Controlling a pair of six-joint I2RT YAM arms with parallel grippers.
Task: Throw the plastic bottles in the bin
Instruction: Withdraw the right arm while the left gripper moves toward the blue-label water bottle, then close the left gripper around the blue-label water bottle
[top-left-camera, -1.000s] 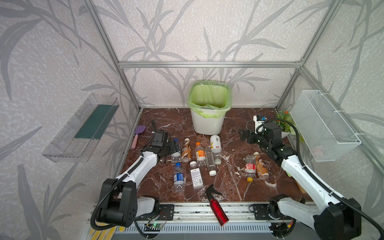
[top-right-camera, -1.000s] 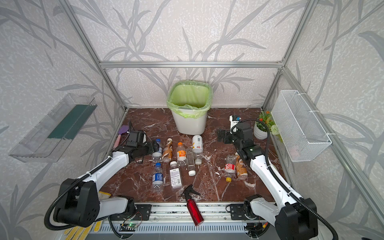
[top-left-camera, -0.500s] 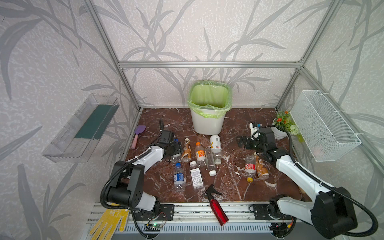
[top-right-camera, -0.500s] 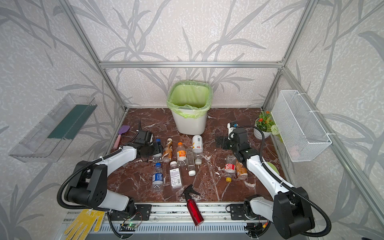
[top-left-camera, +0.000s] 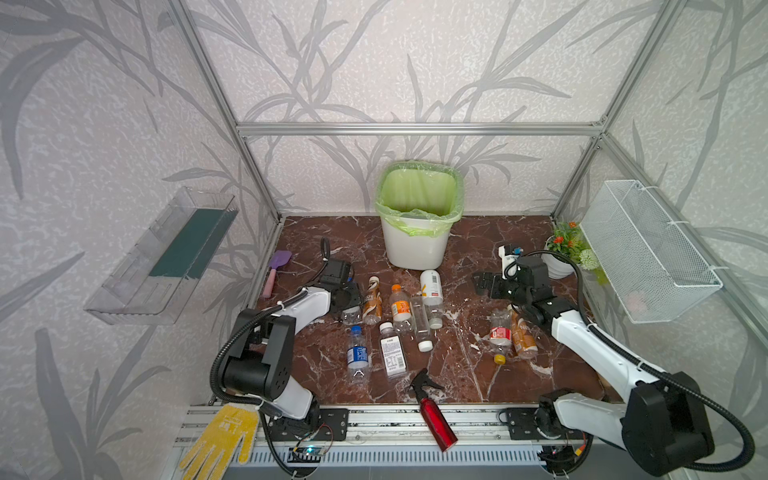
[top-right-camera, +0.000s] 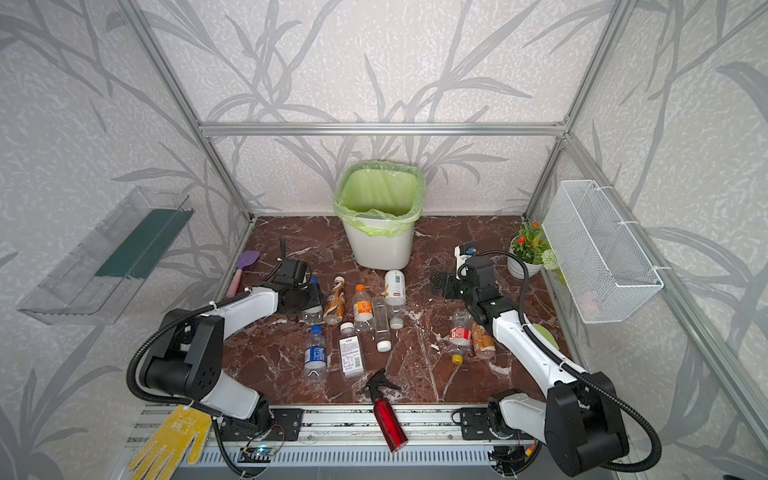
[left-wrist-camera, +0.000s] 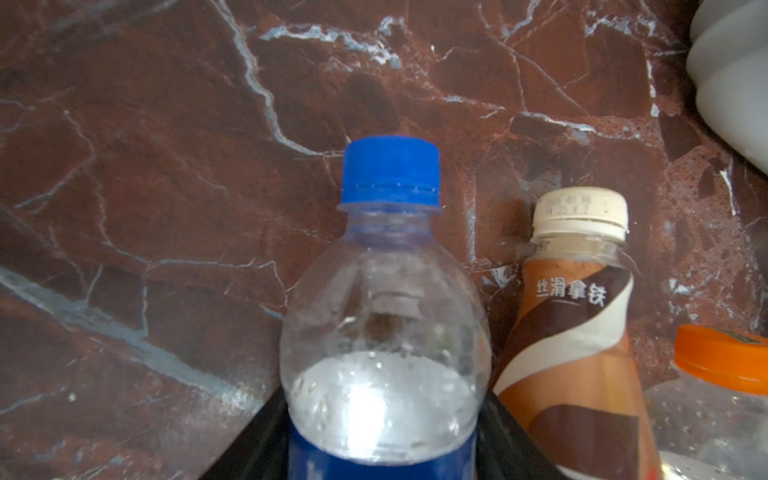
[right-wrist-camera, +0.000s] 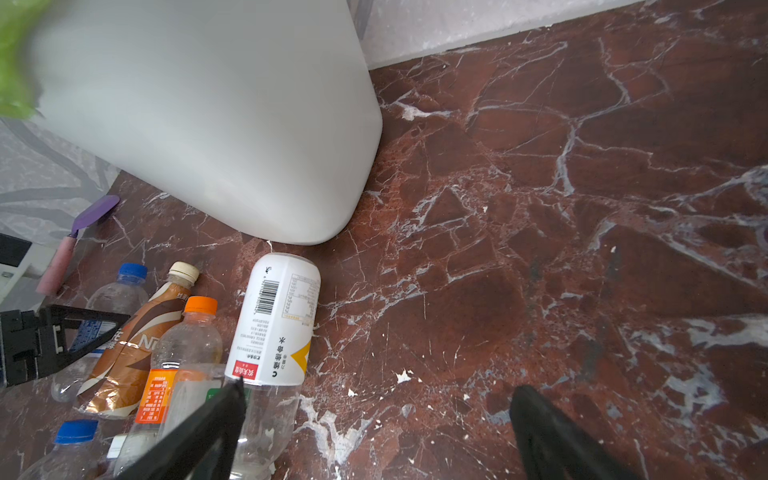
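Nine plastic bottles (top-left-camera: 400, 307) are counted lying on the marble floor (top-left-camera: 465, 374): seven left of centre and two to the right. One bin (top-left-camera: 415, 249) is counted far centre, one red spray bottle (top-left-camera: 434, 419) near, one purple spatula (top-left-camera: 279, 262) far left, one flower pot (top-left-camera: 557, 268), one wire basket (top-left-camera: 648, 253) and one yellow glove (top-left-camera: 222, 436).

**Coffee bottle** (left-wrist-camera: 573, 332), just beside the blue-capped bottle (left-wrist-camera: 386, 291) clasped in the left gripper (left-wrist-camera: 382, 415):
- Brown label reads "丝滑拿铁".
- The cap carries a date code, with only "01 16" legible.

**White-labelled bottle** (right-wrist-camera: 274, 324), just ahead of the right gripper (right-wrist-camera: 378, 395):
- Barcode.
- Red patch reading "农夫山泉".
- "维他命水".

**Blue-capped bottle:** label print unreadable.
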